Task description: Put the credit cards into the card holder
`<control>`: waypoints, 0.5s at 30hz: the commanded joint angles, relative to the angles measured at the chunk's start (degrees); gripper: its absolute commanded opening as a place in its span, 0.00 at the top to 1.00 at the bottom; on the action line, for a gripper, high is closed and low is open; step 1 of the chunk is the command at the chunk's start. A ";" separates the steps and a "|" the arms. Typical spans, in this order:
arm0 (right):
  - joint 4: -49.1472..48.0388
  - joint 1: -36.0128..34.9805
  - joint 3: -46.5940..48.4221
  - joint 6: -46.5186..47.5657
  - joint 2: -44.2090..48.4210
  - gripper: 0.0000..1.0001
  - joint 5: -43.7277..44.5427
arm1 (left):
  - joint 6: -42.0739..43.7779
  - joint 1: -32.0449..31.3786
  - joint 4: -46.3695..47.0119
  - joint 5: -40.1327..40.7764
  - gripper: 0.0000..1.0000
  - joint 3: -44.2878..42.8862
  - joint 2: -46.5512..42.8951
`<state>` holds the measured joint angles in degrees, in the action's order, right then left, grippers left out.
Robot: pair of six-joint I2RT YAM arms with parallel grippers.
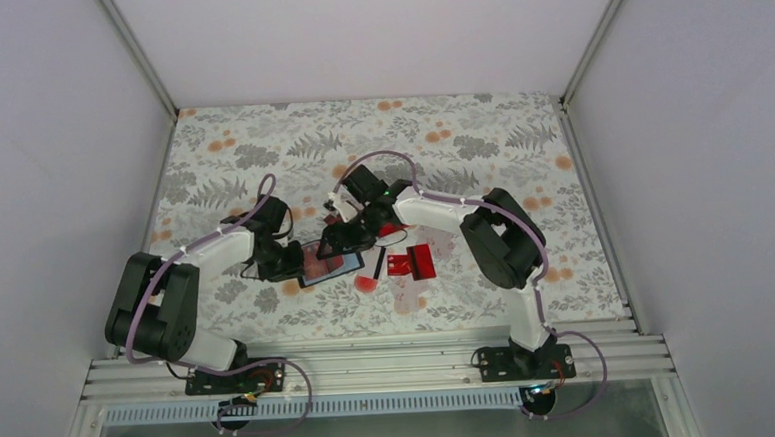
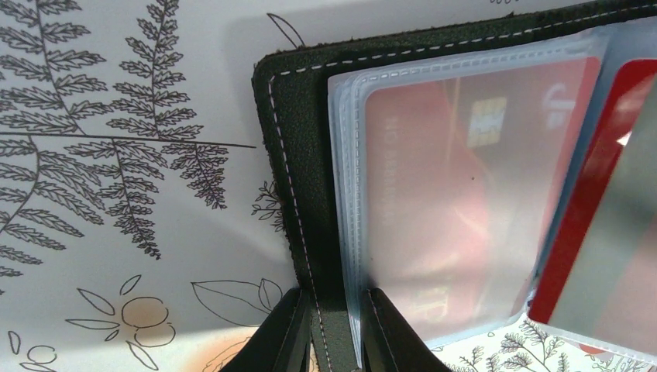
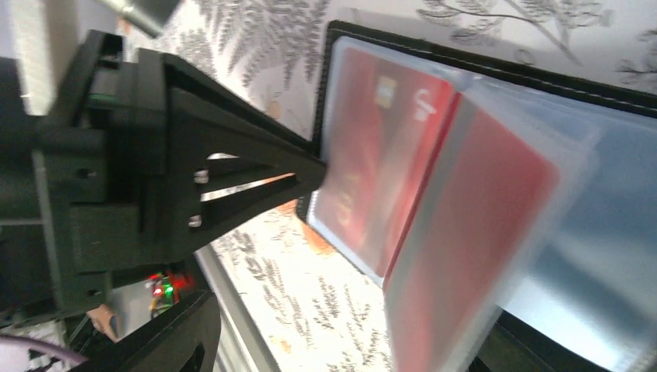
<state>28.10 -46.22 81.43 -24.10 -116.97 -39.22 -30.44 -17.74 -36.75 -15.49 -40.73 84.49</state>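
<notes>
The black card holder [image 1: 328, 269] lies open on the patterned cloth. My left gripper [image 2: 333, 298] is shut on its stitched black edge [image 2: 298, 139] and the clear sleeves. One red credit card [image 2: 442, 201] sits inside a sleeve. A second red card [image 3: 472, 248] with a grey stripe stands tilted over the open sleeves, partly under clear plastic. My right gripper [image 1: 349, 235] hovers over the holder with its jaws wide. Whether they touch that card is not visible. More red cards [image 1: 411, 262] lie on the cloth to the right.
A small red round spot [image 1: 365, 283] marks the cloth just in front of the holder. The left gripper's black body [image 3: 232, 170] fills the left of the right wrist view. White walls enclose the table on three sides.
</notes>
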 commanded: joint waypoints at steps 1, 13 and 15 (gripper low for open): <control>-3.79 -0.69 0.50 1.45 0.95 0.26 -6.81 | 0.51 -0.33 1.95 -0.34 0.82 1.05 2.02; -4.94 -1.77 2.96 3.06 -2.00 0.26 -12.46 | -1.31 -0.34 -1.69 0.85 0.82 -0.30 -2.89; -5.21 -2.06 3.26 3.17 -2.40 0.26 -13.05 | -2.06 -0.36 -3.03 1.64 0.82 -0.80 -4.75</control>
<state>24.62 -47.22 82.52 -22.20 -117.32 -49.39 -30.89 -17.85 -37.43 -15.09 -40.71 83.02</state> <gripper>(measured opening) 0.741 0.178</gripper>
